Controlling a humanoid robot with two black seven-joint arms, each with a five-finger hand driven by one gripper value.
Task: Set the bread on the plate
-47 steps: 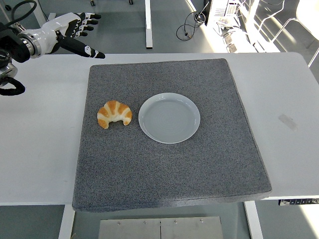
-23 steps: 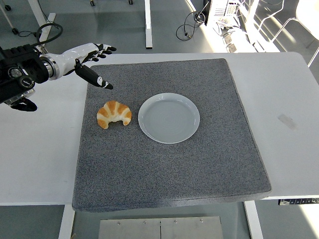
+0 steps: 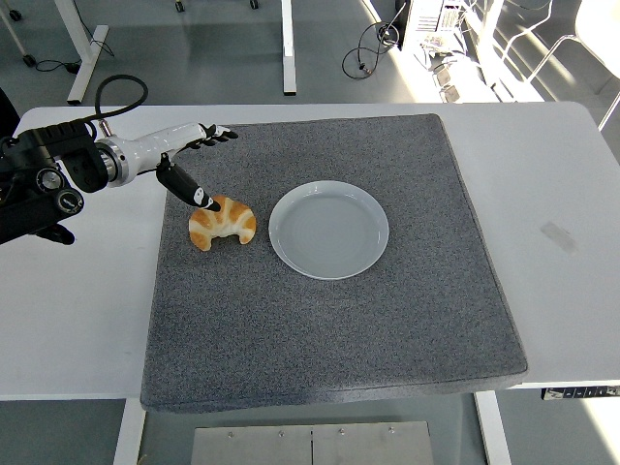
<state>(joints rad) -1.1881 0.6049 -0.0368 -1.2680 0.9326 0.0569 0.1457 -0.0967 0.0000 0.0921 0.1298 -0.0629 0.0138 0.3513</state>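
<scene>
The left hand (image 3: 189,160) is reaching in from the left edge over the far-left part of the grey mat (image 3: 329,329), its fingers spread and holding nothing. The thumb is pointing down and to the right, with its dark tip sitting at the croissant's far edge; whether it is actually touching the crust I cannot tell. The other fingers are stretching out to the right, above the mat and well clear of the pastry.

The croissant (image 3: 222,222) is lying on the mat just below and slightly right of the hand, arched like a bridge with its two tips pointing toward the near edge. Its long axis is running roughly left to right, so the hand is coming at it from the far-left side, across the back of the curve.

Further right, the white plate (image 3: 329,229) is sitting empty just beside the croissant, with a narrow strip of mat between them.

The right hand is not showing anywhere, so the left one is judged to be the working hand, needing only a short drop before closing.
</scene>
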